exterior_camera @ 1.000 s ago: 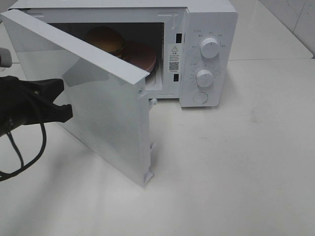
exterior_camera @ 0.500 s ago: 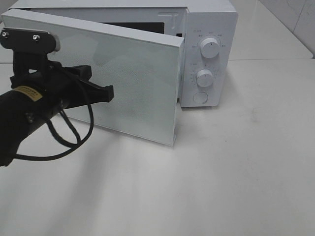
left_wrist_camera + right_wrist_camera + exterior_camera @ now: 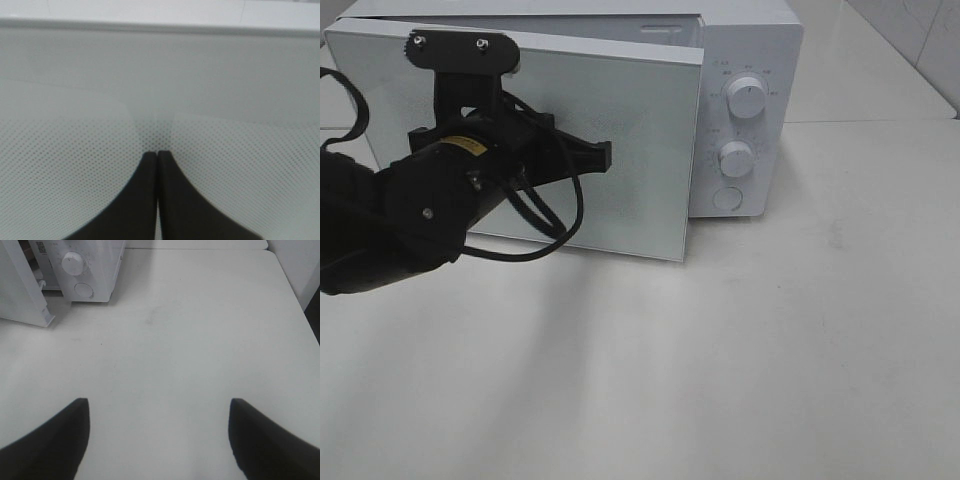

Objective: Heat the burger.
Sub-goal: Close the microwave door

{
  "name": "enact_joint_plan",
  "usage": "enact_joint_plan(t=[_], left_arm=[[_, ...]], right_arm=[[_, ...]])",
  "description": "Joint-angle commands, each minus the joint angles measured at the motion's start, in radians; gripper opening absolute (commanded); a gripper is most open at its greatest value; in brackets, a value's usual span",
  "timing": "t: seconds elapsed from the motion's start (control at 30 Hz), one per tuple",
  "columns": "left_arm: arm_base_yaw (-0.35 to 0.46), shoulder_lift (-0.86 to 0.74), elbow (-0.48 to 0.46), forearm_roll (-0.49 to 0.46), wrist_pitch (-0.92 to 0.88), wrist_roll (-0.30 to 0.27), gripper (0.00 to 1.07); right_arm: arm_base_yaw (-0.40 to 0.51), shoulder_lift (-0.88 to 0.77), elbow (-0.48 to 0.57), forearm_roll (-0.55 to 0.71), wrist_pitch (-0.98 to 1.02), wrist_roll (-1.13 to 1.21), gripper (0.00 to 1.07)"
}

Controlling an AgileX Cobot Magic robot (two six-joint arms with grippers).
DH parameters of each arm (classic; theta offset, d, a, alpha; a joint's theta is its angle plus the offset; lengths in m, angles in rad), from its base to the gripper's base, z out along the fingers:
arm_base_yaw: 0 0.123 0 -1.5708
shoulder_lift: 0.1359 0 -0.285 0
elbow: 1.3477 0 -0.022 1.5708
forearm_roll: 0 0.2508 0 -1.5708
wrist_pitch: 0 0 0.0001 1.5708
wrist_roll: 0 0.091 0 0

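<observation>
1. Here, at the far left of the high view, the black left arm [image 3: 390, 220] reaches in over the white table [image 3: 770, 360], with a looped cable [image 3: 545, 225] hanging under it.
2. The left gripper [image 3: 605, 155] has its fingers pressed together with nothing between them. Its tips touch the face of the microwave door [image 3: 650, 110], and the wrist view shows the closed tips [image 3: 158, 153] against the door's dotted mesh [image 3: 240, 165].
3. The door stands partly open, at an angle to the microwave [image 3: 760, 40]. Its free edge sits well out from the body, a wide gap that also shows from the right wrist camera.
4. The burger shows in no view; the door covers the oven cavity.
5. Right of the door, the control panel carries an upper knob [image 3: 747, 99], a lower knob [image 3: 735, 158] and a round button [image 3: 726, 198].
6. The right gripper [image 3: 159, 405] hangs above bare table with its fingers spread wide, holding nothing, well away from the microwave.
</observation>
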Motion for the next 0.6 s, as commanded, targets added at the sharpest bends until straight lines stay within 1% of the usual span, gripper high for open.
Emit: enact_joint_plan(t=[0.03, 0.07, 0.17, 0.2, 0.23, 0.27, 0.33, 0.4, 0.5, 0.57, 0.6], left_arm=[[-0.006, 0.024, -0.058, -0.05, 0.011, 0.044, 0.0], [-0.006, 0.042, -0.086, -0.068, 0.016, 0.069, 0.0], [-0.006, 0.051, -0.101, -0.074, 0.018, 0.08, 0.0], [-0.006, 0.07, -0.129, -0.093, 0.023, 0.101, 0.0], [-0.006, 0.07, -0.129, -0.093, 0.023, 0.101, 0.0], [-0.006, 0.084, -0.15, -0.112, 0.023, 0.116, 0.0], [-0.006, 0.091, -0.159, -0.12, 0.023, 0.12, 0.0], [-0.006, 0.12, -0.205, -0.129, 0.023, 0.122, 0.0], [-0.006, 0.125, -0.214, -0.13, 0.023, 0.122, 0.0], [-0.004, 0.152, -0.264, -0.134, 0.023, 0.141, 0.0], [-0.004, 0.152, -0.264, -0.134, 0.023, 0.141, 0.0]], right_arm=[[-0.007, -0.026, 0.002, 0.001, 0.0, -0.012, 0.74], [-0.007, -0.026, 0.002, 0.001, 0.0, -0.012, 0.74], [-0.007, -0.026, 0.002, 0.001, 0.0, -0.012, 0.74], [-0.007, -0.026, 0.002, 0.001, 0.0, -0.012, 0.74], [-0.007, -0.026, 0.002, 0.001, 0.0, -0.012, 0.74], [-0.007, -0.026, 0.002, 0.001, 0.0, -0.012, 0.74], [-0.007, -0.026, 0.002, 0.001, 0.0, -0.012, 0.74], [-0.007, -0.026, 0.002, 0.001, 0.0, -0.012, 0.74], [-0.007, -0.026, 0.002, 0.001, 0.0, -0.012, 0.74], [-0.007, -0.026, 0.002, 0.001, 0.0, -0.012, 0.74], [-0.007, -0.026, 0.002, 0.001, 0.0, -0.012, 0.74]])
